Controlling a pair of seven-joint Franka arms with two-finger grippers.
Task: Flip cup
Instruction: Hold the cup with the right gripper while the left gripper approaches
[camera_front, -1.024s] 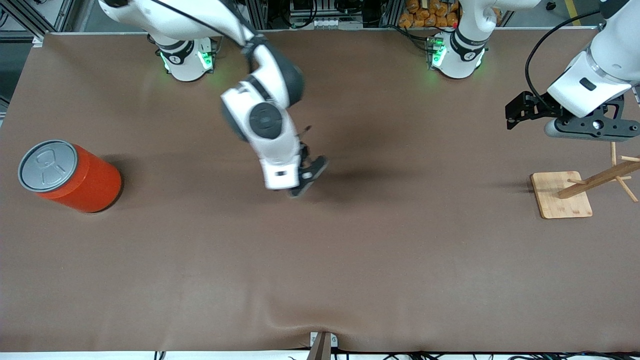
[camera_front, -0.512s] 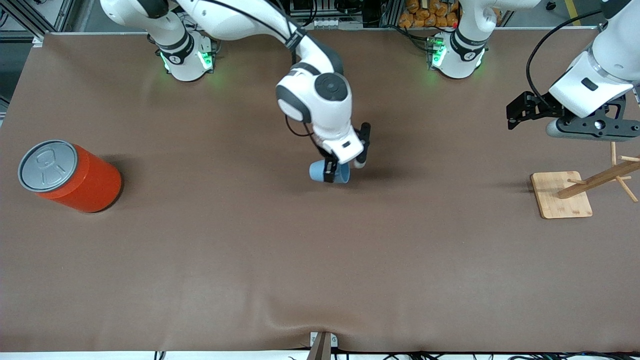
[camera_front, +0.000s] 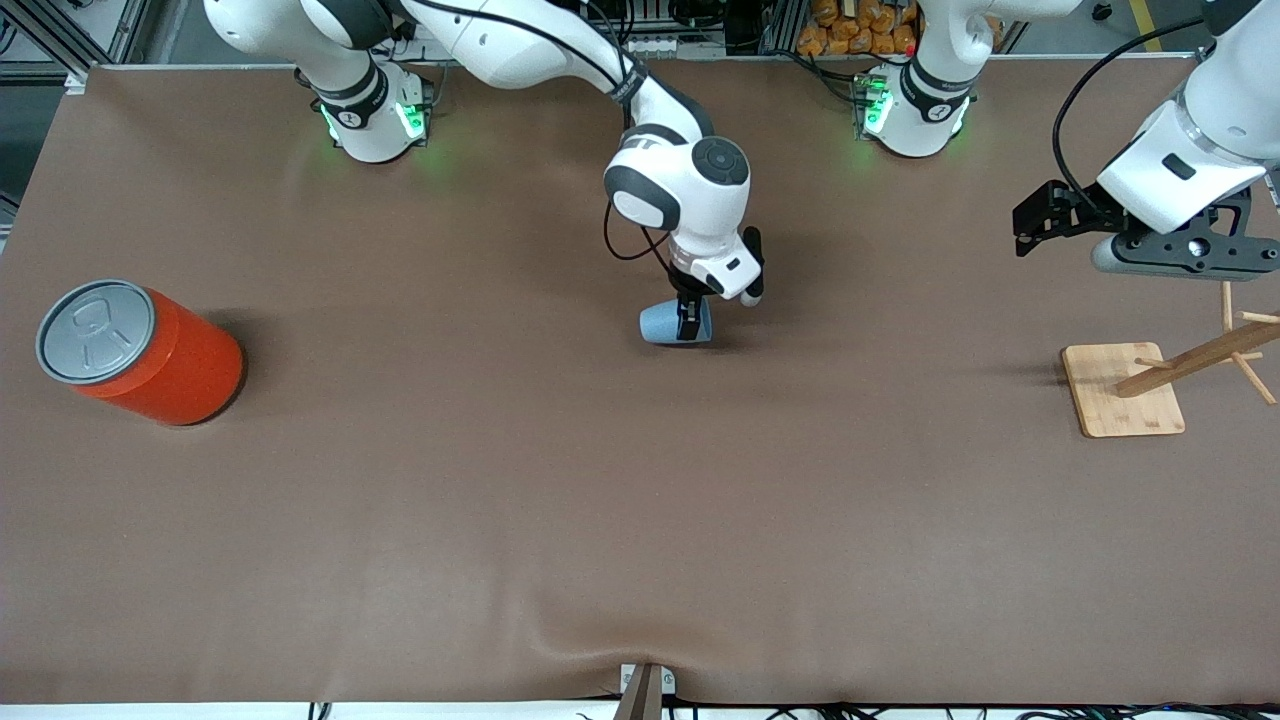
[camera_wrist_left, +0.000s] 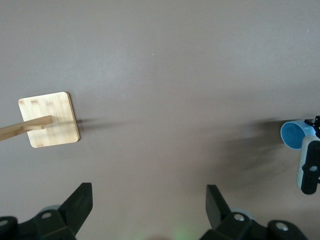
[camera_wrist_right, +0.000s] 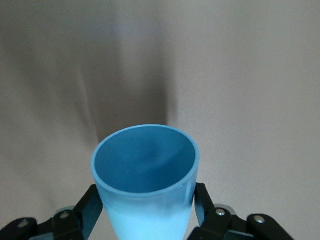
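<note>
The small light blue cup (camera_front: 665, 323) lies on its side in my right gripper (camera_front: 690, 322), which is shut on it over the middle of the brown table. In the right wrist view the cup (camera_wrist_right: 146, 185) fills the space between the two black fingers, its open mouth facing the camera. It also shows in the left wrist view (camera_wrist_left: 294, 134). My left gripper (camera_front: 1030, 222) is open and empty, held in the air above the wooden stand at the left arm's end; the left wrist view shows my left gripper (camera_wrist_left: 149, 200) with its jaws wide apart.
A large orange-red can (camera_front: 140, 350) with a grey pull-tab lid stands at the right arm's end of the table. A wooden peg stand (camera_front: 1130, 390) on a square base (camera_wrist_left: 49, 120) sits at the left arm's end.
My right arm swung toward the left arm's end and turned its wrist; the cup is still in its fingers, lying sideways. The left arm has stayed put.
</note>
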